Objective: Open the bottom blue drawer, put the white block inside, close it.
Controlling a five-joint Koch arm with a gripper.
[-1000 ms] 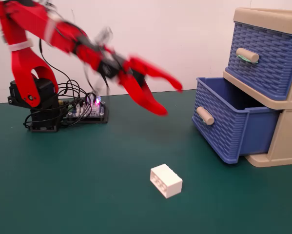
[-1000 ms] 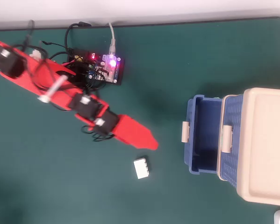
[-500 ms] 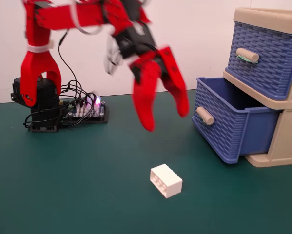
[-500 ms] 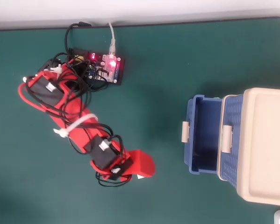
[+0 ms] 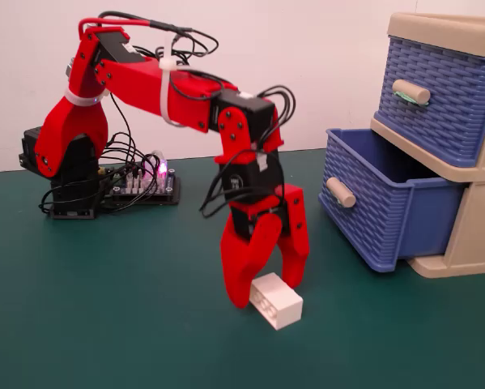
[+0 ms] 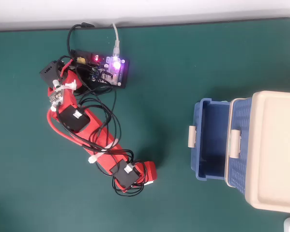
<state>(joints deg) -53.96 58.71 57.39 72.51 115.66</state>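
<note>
The white block [image 5: 279, 302] lies on the green mat, left of the cabinet in the fixed view. My red gripper [image 5: 268, 290] points down over it, jaws spread. One fingertip [image 5: 240, 293] touches the block's left end and the other stands behind its right end. The block rests on the mat. In the overhead view the gripper [image 6: 147, 173] hides the block. The bottom blue drawer [image 5: 388, 223] is pulled out and looks empty inside; it also shows in the overhead view [image 6: 199, 145]. Its beige handle [image 5: 340, 192] faces the arm.
The beige cabinet [image 5: 478, 235] stands at the right, with the upper blue drawer [image 5: 436, 89] shut and green tape at its handle. The arm's base [image 5: 64, 174] and a lit controller board [image 6: 113, 67] with loose cables sit at the back left.
</note>
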